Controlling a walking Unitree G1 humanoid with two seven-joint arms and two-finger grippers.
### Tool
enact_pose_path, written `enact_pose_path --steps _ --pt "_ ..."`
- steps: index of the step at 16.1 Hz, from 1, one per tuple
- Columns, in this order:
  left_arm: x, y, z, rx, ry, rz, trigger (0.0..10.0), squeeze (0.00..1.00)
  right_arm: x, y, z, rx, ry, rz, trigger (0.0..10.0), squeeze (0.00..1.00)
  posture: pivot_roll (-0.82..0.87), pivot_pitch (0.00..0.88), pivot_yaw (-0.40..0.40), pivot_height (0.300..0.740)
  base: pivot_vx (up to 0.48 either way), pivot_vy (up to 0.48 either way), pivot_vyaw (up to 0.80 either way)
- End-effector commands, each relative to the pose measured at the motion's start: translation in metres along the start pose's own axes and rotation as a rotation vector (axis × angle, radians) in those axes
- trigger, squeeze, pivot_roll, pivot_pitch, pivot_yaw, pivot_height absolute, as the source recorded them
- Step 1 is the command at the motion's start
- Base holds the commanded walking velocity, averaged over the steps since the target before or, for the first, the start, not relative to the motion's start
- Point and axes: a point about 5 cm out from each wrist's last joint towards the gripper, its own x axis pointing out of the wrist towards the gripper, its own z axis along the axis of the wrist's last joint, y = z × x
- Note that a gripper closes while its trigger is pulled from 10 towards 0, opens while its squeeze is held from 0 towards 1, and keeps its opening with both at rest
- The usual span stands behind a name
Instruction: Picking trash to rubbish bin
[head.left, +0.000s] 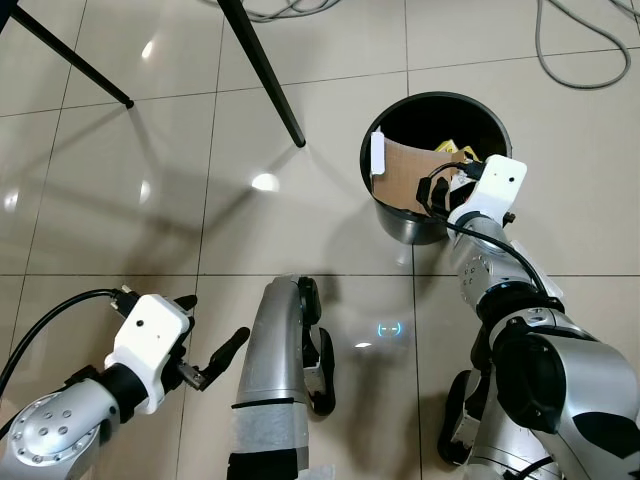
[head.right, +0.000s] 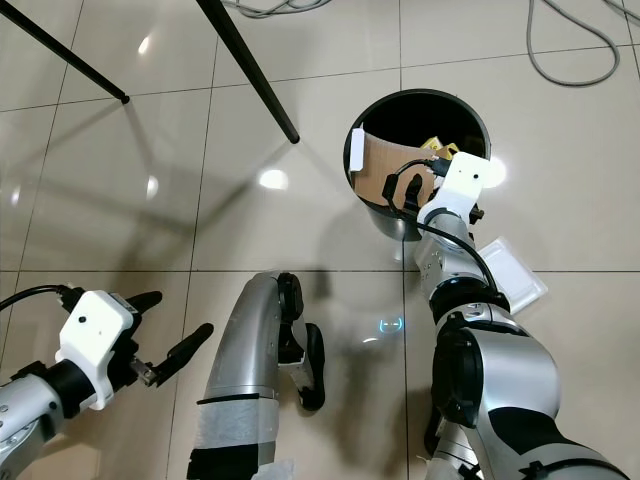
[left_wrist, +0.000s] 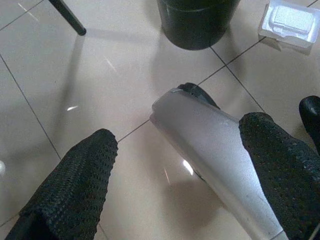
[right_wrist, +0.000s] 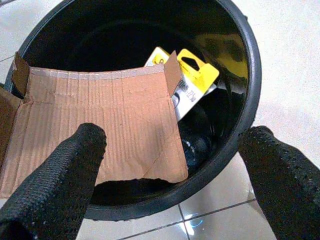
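We judge the drop done: our right gripper (right_wrist: 170, 165), fingers spread and empty, hovers at the bin's (head.left: 400, 222) 3 o'clock rim, the cardboard (right_wrist: 95, 135) leaning inside; next we fetch the white tray (head.right: 510, 268) at its 5 o'clock, our left gripper (left_wrist: 190, 165) open too.

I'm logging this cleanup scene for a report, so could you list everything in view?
rubbish bin: one, black, on the tiled floor ahead of the robot's right side
cardboard piece: one, brown, leaning inside the bin
yellow packaging: one, yellow and white, deeper in the bin
white plastic tray: one, white, on the floor to the right of the bin
furniture legs: two, black, ahead on the left
cables: grey, far floor
left pincer: open, low over the floor
right pincer: open, above the bin's rim
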Motion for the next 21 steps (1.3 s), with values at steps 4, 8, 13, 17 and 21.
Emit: enact_pose_path --steps 4,8,13,17,21 --pt "0.006 -0.005 -0.009 -0.028 0.023 -0.007 10.0 0.00 -0.003 -0.004 -0.015 -0.058 0.034 0.008 10.0 0.00 0.29 0.504 0.229 0.542 0.000 0.000 0.00" --pt "0.017 -0.007 -0.007 -0.037 -0.009 -0.007 10.0 0.00 -0.002 -0.011 -0.010 -0.112 -0.020 0.021 10.0 0.00 0.26 0.476 0.212 0.542 0.000 0.000 0.00" --pt "0.043 -0.015 -0.003 -0.059 -0.078 -0.021 10.0 0.00 0.000 -0.031 0.005 -0.145 -0.095 0.001 10.0 0.00 0.18 0.399 0.173 0.571 0.000 0.000 0.00" --pt "0.067 -0.018 0.002 -0.068 -0.132 -0.023 10.0 0.00 0.001 -0.052 0.013 -0.154 -0.124 -0.026 10.0 0.00 0.13 0.347 0.148 0.611 0.000 0.000 0.00" --pt "0.084 -0.023 0.006 -0.077 -0.177 -0.037 10.0 0.00 0.000 -0.066 0.023 -0.173 -0.162 -0.044 10.0 0.00 0.07 0.298 0.136 0.651 0.000 0.000 0.00"
